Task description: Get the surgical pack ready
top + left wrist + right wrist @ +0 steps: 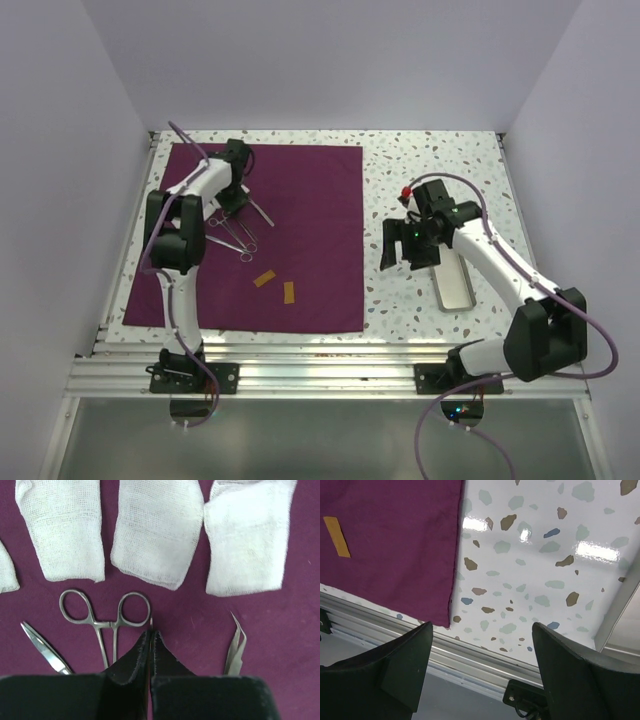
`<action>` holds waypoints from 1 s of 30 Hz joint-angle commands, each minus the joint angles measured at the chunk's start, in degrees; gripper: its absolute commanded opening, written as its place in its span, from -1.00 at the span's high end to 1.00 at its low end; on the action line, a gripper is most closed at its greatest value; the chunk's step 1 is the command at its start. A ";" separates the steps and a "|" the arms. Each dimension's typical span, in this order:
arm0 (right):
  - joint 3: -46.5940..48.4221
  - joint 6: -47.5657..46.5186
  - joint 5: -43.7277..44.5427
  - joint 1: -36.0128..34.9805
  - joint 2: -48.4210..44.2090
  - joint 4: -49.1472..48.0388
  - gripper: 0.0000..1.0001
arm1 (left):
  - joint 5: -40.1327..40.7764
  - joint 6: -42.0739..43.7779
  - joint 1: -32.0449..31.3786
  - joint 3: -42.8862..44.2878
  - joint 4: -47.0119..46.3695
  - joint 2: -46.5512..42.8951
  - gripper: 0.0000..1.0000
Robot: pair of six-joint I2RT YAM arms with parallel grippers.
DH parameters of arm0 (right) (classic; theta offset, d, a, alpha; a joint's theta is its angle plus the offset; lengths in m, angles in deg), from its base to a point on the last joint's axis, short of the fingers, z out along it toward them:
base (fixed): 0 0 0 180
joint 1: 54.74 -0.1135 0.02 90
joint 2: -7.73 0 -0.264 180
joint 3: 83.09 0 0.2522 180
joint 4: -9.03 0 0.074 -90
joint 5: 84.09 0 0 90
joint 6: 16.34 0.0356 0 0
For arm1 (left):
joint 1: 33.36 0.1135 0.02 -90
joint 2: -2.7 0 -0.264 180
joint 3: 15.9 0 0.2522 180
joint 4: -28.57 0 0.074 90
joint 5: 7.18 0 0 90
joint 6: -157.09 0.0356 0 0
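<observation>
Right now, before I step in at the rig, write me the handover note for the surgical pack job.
Left fingers: shut, gripping a thin instrument, tips beside the ring-handled forceps.
Right fingers: open, empty, over the table right of the cloth.
Surgical pack cloth: spread flat. Gauze pads, forceps, tweezers and two tan strips lie on it. The metal tray sits off the cloth, by the right arm.
Done: cloth laid out, items on it.
Left: nothing folded or bundled yet.
</observation>
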 commanded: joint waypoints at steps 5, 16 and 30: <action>8.13 -2.43 -9.12 -0.46 3.56 -1.85 -0.77 | -8.76 7.02 -0.43 -2.38 -0.16 -16.14 1.00; 9.80 9.60 -37.16 -8.61 8.22 -26.26 -0.92 | -56.56 9.06 -4.20 -34.27 -34.55 -41.39 1.00; 4.71 28.41 -34.36 -16.28 13.32 -47.89 -0.63 | -60.54 2.03 -10.45 -44.14 -45.25 -51.51 1.00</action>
